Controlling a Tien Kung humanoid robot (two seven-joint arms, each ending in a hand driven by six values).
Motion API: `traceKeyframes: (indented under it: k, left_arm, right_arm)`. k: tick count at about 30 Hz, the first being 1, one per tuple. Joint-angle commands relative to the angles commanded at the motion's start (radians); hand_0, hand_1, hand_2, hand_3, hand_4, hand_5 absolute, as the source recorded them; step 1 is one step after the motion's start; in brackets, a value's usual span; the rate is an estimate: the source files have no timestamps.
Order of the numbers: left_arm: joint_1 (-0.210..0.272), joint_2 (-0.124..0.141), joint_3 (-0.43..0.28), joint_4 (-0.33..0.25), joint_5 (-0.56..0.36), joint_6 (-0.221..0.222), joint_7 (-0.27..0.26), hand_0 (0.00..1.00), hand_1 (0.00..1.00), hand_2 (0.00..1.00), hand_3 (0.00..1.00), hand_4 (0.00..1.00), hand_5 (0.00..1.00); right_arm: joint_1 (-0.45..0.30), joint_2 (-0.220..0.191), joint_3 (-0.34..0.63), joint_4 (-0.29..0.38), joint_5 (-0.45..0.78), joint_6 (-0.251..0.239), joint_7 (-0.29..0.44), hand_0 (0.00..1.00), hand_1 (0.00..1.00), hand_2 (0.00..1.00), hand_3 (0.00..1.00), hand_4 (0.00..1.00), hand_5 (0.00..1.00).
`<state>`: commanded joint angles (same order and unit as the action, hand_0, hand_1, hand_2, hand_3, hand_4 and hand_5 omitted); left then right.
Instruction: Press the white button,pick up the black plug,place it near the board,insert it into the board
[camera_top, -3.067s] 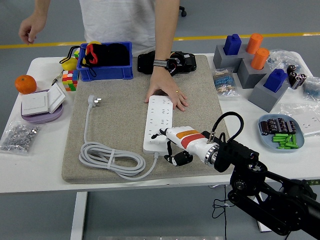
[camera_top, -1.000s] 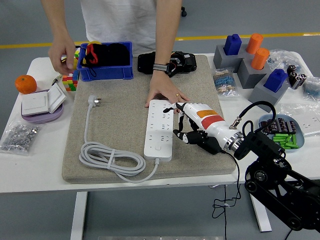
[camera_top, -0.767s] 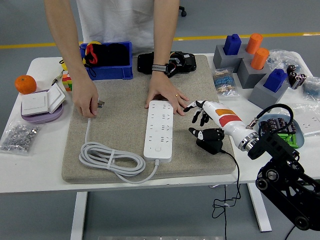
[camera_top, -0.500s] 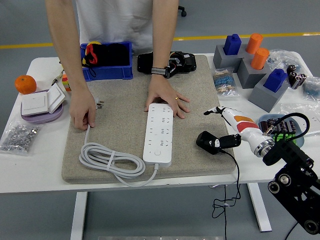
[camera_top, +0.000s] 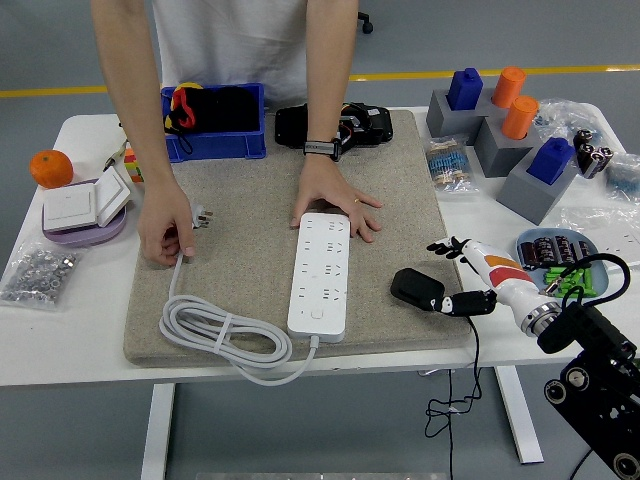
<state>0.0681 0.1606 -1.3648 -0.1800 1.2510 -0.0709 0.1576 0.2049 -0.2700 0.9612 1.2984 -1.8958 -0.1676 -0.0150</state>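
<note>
Right hand, lower right of frame, is held open beside the black plug; plug is judged light, rigid, best gripped across its body.

power strip mid-mat; plug to its right; cable coil left

right hand: fingers spread, beside black plug on felt mat | person's hand: flat at white power strip far end | other hand: grips white plug
</note>
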Motion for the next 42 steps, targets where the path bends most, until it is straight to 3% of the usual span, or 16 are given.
traceKeyframes:
  k: [14, 27, 32, 37, 42]
  left_arm:
    - [0.0, -0.002, -0.006, 0.0, 0.005, 0.0, 0.0, 0.705, 0.699, 0.671, 0.711, 0.722, 0.282]
    - [0.004, -0.007, -0.017, 0.0, 0.011, 0.0, 0.0, 0.704, 0.699, 0.671, 0.711, 0.722, 0.281]
    - [-0.001, -0.007, -0.01, -0.001, 0.006, 0.0, -0.001, 0.706, 0.699, 0.671, 0.711, 0.722, 0.281]
    - [-0.002, -0.007, -0.016, 0.0, 0.011, 0.0, -0.001, 0.706, 0.699, 0.67, 0.712, 0.722, 0.284]
    - [0.0, -0.009, -0.017, 0.0, 0.012, 0.0, 0.0, 0.706, 0.699, 0.67, 0.712, 0.722, 0.283]
  right_arm:
    - [0.026, -0.009, 0.01, 0.023, 0.03, -0.002, 0.013, 0.656, 0.665, 0.668, 0.717, 0.987, 0.18]
    - [0.0, -0.011, -0.02, 0.106, 0.054, 0.053, -0.027, 0.678, 0.7, 0.696, 0.735, 0.998, 0.181]
    - [0.009, -0.003, -0.045, 0.078, 0.031, 0.023, -0.023, 0.673, 0.722, 0.71, 0.739, 0.995, 0.177]
    - [0.024, 0.004, -0.057, 0.044, 0.024, -0.042, 0.014, 0.658, 0.697, 0.687, 0.721, 0.983, 0.173]
    - [0.033, 0.011, -0.055, 0.023, 0.001, -0.046, 0.015, 0.646, 0.677, 0.676, 0.704, 0.969, 0.159]
